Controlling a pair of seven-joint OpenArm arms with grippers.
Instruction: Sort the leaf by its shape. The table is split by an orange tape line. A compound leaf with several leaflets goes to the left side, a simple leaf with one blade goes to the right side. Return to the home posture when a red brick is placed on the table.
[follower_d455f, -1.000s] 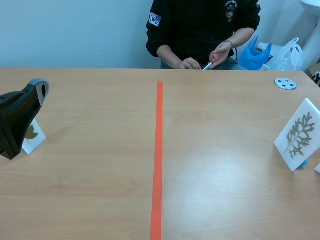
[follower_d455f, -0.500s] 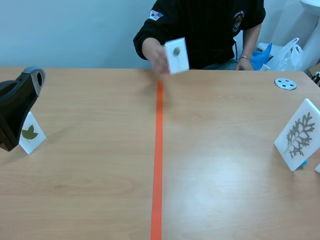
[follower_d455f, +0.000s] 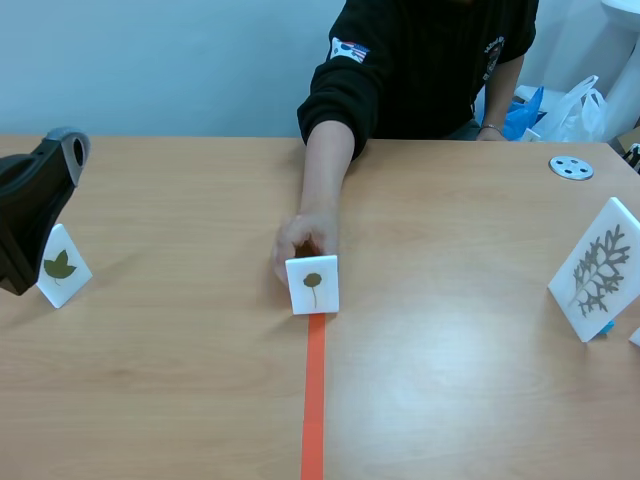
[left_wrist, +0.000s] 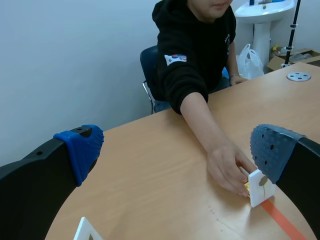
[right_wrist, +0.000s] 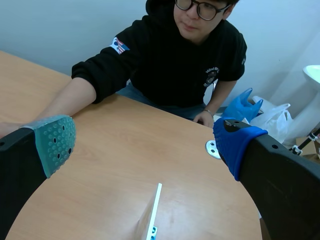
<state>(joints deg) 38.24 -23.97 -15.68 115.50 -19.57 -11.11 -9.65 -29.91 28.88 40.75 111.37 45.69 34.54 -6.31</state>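
Here, the left hand (left_wrist: 176, 150) and right hand (right_wrist: 144, 145) both gape wide and empty above a pale wooden desk (follower_d455f: 180, 350). On its orange tape line (follower_d455f: 314, 400) stands the white leaf card (follower_d455f: 312, 285), a person's arm (follower_d455f: 325, 180) stretched to it from behind; beyond, a pale blue wall (follower_d455f: 150, 60).

Three cameras, all facing the person (follower_d455f: 420, 60) across the surface (follower_d455f: 200, 380).
Scene view: high, from the robot's edge, looking along the tape line (follower_d455f: 313, 420) toward frame top. Wrist views sit lower, angled inward; the left shares the leaf card (follower_d455f: 312, 285) with the scene view.
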